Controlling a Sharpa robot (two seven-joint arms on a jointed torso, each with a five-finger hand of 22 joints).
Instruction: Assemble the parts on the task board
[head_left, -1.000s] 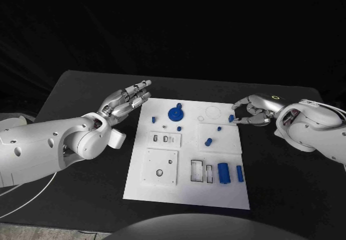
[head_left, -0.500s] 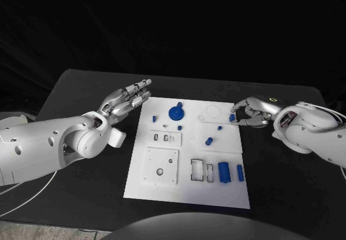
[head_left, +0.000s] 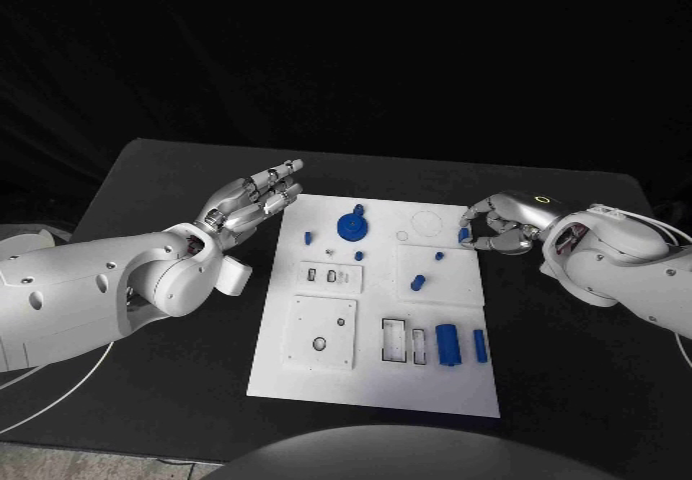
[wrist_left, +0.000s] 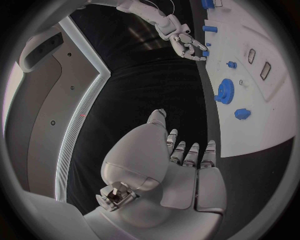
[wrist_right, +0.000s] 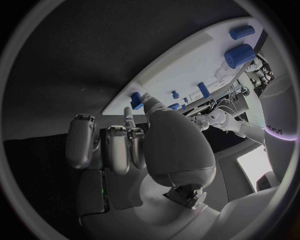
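The white task board (head_left: 375, 385) lies in the middle of the table. On it are a blue gear (head_left: 352, 226), a small peg (head_left: 307, 238), short blue pieces (head_left: 417, 283) and two blue cylinders (head_left: 449, 345) near the front. My right hand (head_left: 499, 224) sits at the board's far right edge, thumb and a finger pinching a small blue part (head_left: 463, 236); the right wrist view shows the fingertips (wrist_right: 145, 99) on that part (wrist_right: 135, 97). My left hand (head_left: 257, 200) hovers beside the board's far left corner, fingers straight and apart, holding nothing. The gear (wrist_left: 224, 91) also shows in the left wrist view.
Several recessed slots (head_left: 394, 340) and a raised square plate (head_left: 320, 333) take up the board's near half. Black tabletop (head_left: 577, 360) runs along both sides of the board. My left forearm (head_left: 101, 290) lies over the table's left side.
My right hand has crept slightly left, closing in on the small blue part at the board's edge. The left hand and the other parts have not moved.
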